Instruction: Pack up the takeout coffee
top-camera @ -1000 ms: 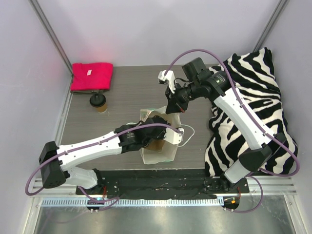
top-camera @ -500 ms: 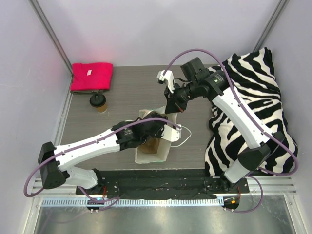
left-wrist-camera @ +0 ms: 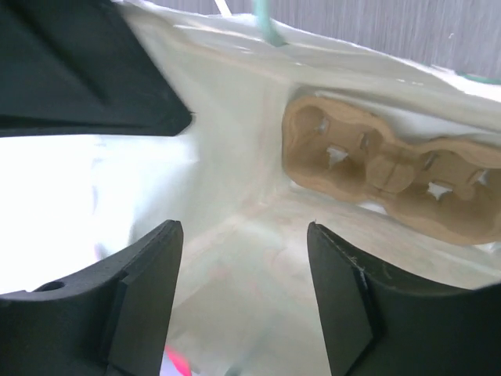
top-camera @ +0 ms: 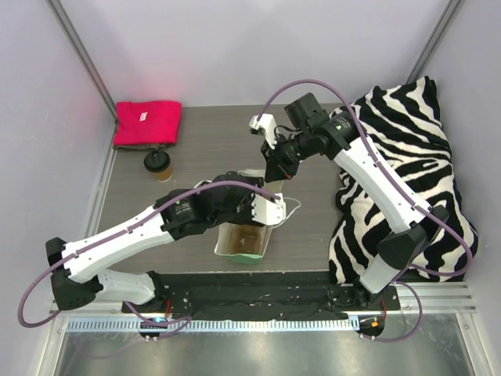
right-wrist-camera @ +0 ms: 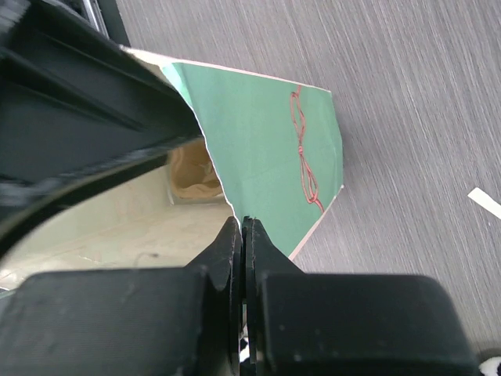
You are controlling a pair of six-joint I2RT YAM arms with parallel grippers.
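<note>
– Since a second ago your left gripper (left-wrist-camera: 241,235) has gone from pressed together to spread. That arm's elbow has swung out to the left, and the bag has slid a touch leftward with it.

– Agreed. Biggest first, then: the grey wood-grain table (top-camera: 211,141) carries everything, and the zebra-striped black-and-white cushion (top-camera: 407,149) lies to the right of the bag, apart from it.

– The white-and-green paper bag (right-wrist-camera: 270,149) stands with its mouth open. Your left gripper hangs at that mouth looking down inside, fingers parted with nothing between them.

– Your right gripper (right-wrist-camera: 241,227) is at the bag's far rim. Its jaws are pressed together on the edge of the green wall, pinching the paper.

– The folded pink towel (top-camera: 147,123) lies beyond and to the left of the bag, well apart from it.

– Down on the bag's floor you can see the beige moulded-pulp cup carrier (left-wrist-camera: 383,176), lying against one wall.

– Your takeout coffee is outside the bag. The small tan kraft-paper cup (top-camera: 161,171) stands upright with its round black plastic lid (top-camera: 157,159) on, to the left of the bag and a little beyond it, well apart.
</note>
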